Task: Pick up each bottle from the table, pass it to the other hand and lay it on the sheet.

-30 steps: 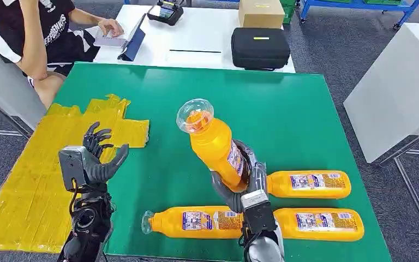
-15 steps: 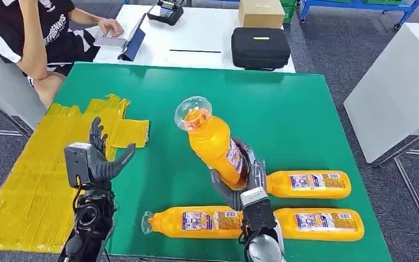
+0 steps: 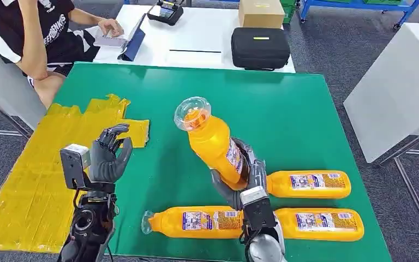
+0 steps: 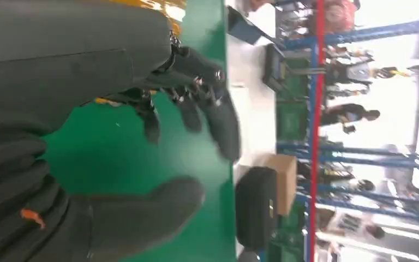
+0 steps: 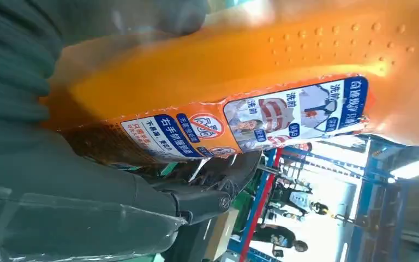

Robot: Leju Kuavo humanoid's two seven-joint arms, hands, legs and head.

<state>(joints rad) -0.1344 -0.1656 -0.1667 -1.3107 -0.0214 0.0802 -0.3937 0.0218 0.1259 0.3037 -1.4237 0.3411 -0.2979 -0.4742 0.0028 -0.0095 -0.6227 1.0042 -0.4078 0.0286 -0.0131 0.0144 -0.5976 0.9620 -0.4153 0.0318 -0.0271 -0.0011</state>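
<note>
We are gripping the raised bottle [image 3: 214,144] low in our right hand [image 3: 244,177], leaving its neck free for our empty, loosely spread left hand [image 3: 109,159] waiting beside the sheet [image 3: 27,180].

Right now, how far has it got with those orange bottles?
Nothing lies on the yellow sheet yet. The right hand holds one bottle up; the empty left hand waits by the sheet. Three bottles remain on the green table.

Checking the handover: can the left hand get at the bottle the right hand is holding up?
Probably yes. The left hand is empty, fingers apart, beside the raised bottle in the right hand, with only bare green table between them.
</note>
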